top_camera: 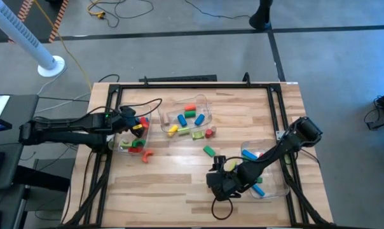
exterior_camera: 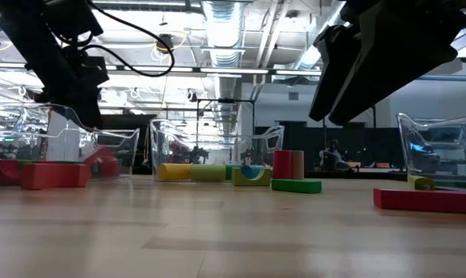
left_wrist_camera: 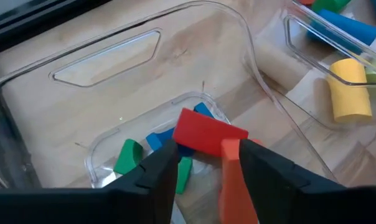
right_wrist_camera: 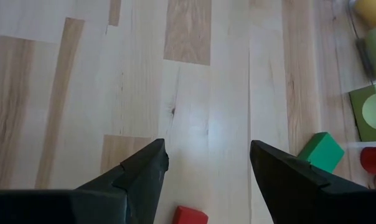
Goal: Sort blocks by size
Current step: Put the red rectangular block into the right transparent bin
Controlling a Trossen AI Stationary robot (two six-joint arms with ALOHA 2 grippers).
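Red block point(left_wrist_camera: 208, 132) is seen between parted fingers of left gripper point(left_wrist_camera: 203, 163), over left clear bin point(left_wrist_camera: 107, 62) | right gripper point(right_wrist_camera: 206, 165) is held wide apart, empty, over bare table point(right_wrist_camera: 194, 87) beside right bin point(top_camera: 278, 184) | other blocks point(top_camera: 189, 121) are spread over bins and table
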